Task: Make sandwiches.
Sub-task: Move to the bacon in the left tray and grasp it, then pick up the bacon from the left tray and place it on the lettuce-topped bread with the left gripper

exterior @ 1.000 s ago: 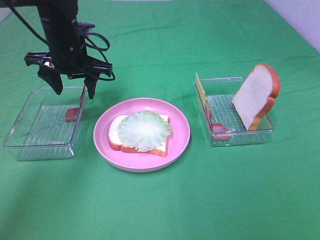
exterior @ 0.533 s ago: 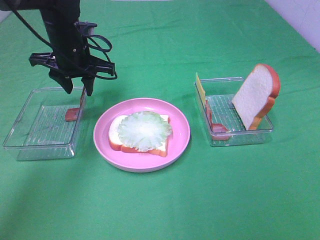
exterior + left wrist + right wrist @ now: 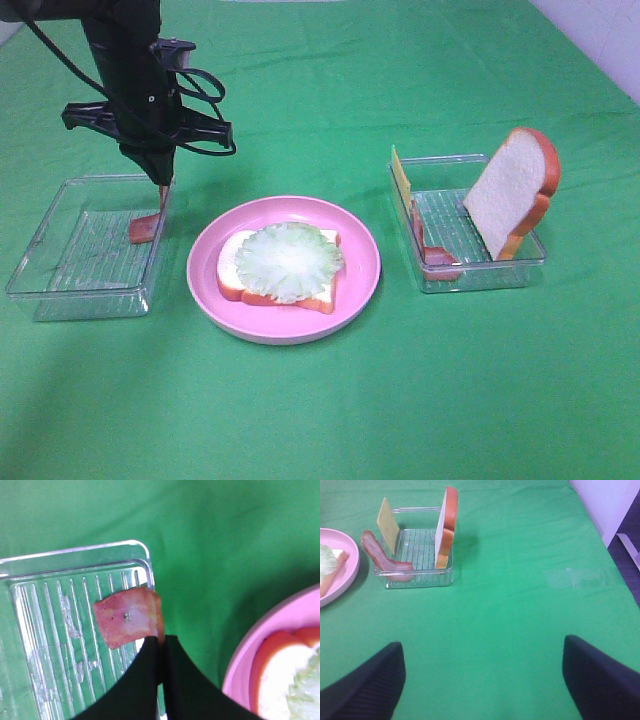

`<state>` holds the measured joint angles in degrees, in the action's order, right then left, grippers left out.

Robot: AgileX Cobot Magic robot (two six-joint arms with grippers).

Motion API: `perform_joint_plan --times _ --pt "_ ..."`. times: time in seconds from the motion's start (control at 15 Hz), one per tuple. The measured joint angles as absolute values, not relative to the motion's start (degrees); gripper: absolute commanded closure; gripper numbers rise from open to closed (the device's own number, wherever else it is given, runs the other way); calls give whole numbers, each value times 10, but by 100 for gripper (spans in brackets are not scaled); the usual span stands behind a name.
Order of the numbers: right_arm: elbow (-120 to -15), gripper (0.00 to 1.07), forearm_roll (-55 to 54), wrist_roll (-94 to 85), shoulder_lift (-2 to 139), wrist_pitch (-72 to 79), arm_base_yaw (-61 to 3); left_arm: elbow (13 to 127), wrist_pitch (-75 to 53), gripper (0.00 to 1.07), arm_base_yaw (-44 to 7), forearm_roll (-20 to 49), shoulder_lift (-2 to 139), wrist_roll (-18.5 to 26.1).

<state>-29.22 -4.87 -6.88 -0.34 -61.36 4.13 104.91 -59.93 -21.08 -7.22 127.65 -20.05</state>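
Green cloth is covering the desk (image 3: pixel 320 430). Over the left tray (image 3: pixel 40 292) the left pincer (image 3: pixel 160 186) is hanging with its jaws pressed together on the top edge of a pink ham strip (image 3: pixel 145 228). The strip's lower end is lying inside that tray, by the wall nearest the pink plate (image 3: pixel 365 255). On the plate a bread slice (image 3: pixel 228 268) is lying flat with lettuce (image 3: pixel 290 262) sitting on it. The right tray (image 3: pixel 485 275) is holding a cheese square (image 3: pixel 401 178), a second ham strip (image 3: pixel 437 260) and a second bread slice (image 3: pixel 510 195) leaning upright. The right pincer (image 3: pixel 482 645) is hovering above bare cloth, spread wide and gripping nothing.
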Motion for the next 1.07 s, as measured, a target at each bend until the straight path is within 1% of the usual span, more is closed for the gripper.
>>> perform_joint_plan --times 0.13,0.27,0.47,0.53,0.73,0.8,0.87,1.0,1.07 --pt "-292 27 -49 -69 -3 -614 41 1049 -612 107 -211 -62 1261 -189" --pt "-292 27 -49 -69 -3 -614 41 1049 -618 107 -211 -22 1220 -166" --pt "-292 27 -49 -69 -3 -614 41 1049 -618 107 -211 66 1173 -111" --pt "-292 27 -49 -69 -3 -614 41 1049 -618 107 -211 88 1168 -101" --pt "-292 27 -49 -69 -3 -614 41 1049 -611 107 -216 226 1167 -35" --pt "-292 27 -49 -69 -3 -614 41 1049 -599 107 -232 284 1176 -5" --pt "-292 27 -49 -69 -3 -614 41 1049 -596 107 -246 303 1184 6" --pt "-292 27 -49 -69 -3 -614 41 1049 -589 107 -279 313 1206 15" --pt "-292 27 -49 -69 -3 -614 41 1049 -587 107 -284 314 1210 17"
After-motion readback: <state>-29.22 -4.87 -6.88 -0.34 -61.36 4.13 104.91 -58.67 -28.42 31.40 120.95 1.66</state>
